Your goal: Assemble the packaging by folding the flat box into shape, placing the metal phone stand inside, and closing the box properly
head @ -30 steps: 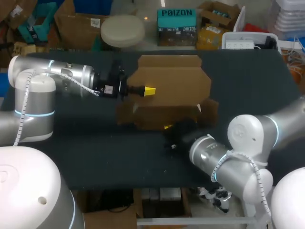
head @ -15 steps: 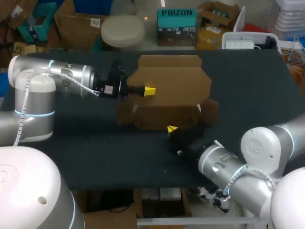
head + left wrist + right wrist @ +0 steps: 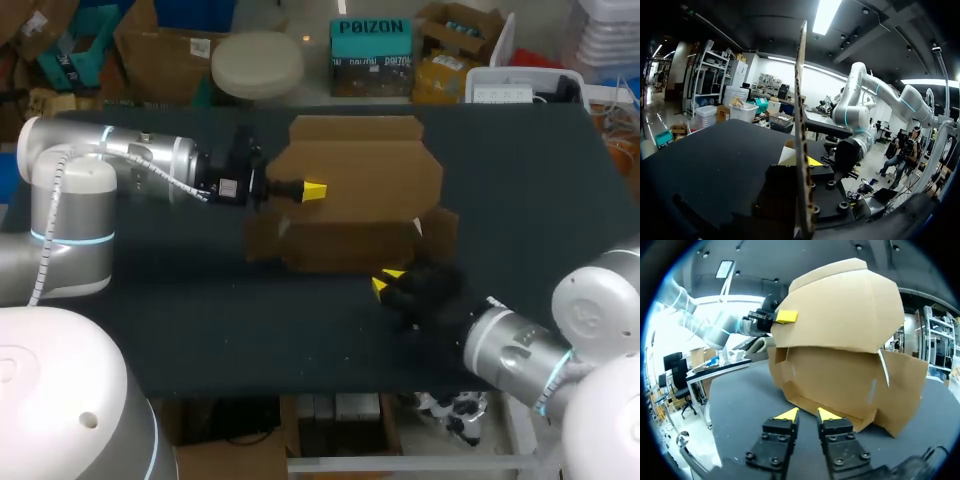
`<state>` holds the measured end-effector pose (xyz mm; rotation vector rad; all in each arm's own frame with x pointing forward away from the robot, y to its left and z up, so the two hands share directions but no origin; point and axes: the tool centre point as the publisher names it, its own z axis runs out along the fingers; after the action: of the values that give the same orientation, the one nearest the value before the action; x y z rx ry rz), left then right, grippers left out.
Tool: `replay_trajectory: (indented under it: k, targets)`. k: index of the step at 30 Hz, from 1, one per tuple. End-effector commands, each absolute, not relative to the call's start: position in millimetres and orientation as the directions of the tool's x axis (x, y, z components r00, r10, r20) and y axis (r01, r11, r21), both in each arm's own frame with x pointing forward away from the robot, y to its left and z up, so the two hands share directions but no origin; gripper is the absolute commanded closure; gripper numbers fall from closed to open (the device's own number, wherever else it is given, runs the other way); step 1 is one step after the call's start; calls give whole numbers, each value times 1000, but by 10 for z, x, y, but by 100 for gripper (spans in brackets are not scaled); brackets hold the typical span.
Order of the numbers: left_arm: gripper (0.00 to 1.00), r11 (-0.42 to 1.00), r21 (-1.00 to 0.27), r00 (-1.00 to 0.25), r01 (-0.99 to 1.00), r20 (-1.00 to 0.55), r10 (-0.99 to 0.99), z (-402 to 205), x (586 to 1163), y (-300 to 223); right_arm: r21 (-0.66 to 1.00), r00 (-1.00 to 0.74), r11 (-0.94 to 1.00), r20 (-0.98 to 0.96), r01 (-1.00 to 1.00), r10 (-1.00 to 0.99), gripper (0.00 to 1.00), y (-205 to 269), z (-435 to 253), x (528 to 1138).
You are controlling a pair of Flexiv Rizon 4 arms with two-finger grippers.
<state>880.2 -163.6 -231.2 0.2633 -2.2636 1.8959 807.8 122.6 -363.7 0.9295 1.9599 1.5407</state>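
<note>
The left arm (image 3: 140, 160) comes in low across the dark counter (image 3: 180, 310), and its tool (image 3: 312, 190) sits at the left edge of the partly folded cardboard box (image 3: 370, 175), one yellow tip showing on the brown panel. The box spreads ahead of that tool, with a low front wall and side flaps lying just below it. The right arm (image 3: 515, 345) comes in from the near right corner. Its tool (image 3: 386, 279) has its yellow tips close together, just off the box's front wall.
</note>
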Motion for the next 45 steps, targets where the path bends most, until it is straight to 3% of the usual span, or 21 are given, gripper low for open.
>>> replay_trajectory:
  k: [1, 3, 10, 16, 26, 45]
  targets:
    - [100, 176, -953, -969, -248, 248, -19, -2355, 8808, -1639, 965, -691, 143, 51, 220, 721, 67, 975, -3454, 7935]
    - [100, 176, -953, -969, -248, 248, -19, -2355, 8808, -1639, 965, -697, 145, 50, 218, 715, 60, 902, -3420, 7906]
    - [100, 176, -953, -969, -248, 248, -19, -2355, 8808, -1639, 964, -716, 170, 30, 205, 698, 51, 659, -3388, 7839]
    - [100, 176, -953, -969, -248, 248, -19, -2355, 8808, -1639, 960, -751, 183, 40, 211, 659, 49, 445, -3381, 7784]
    - [100, 176, -953, -969, -248, 248, -19, -2355, 8808, -1639, 933, -805, 265, 40, 241, 592, 36, 223, -3363, 7705]
    - [100, 176, -953, -969, -248, 248, -19, -2355, 8808, -1639, 891, -816, 401, -66, 211, 575, 32, -184, -3343, 7547]
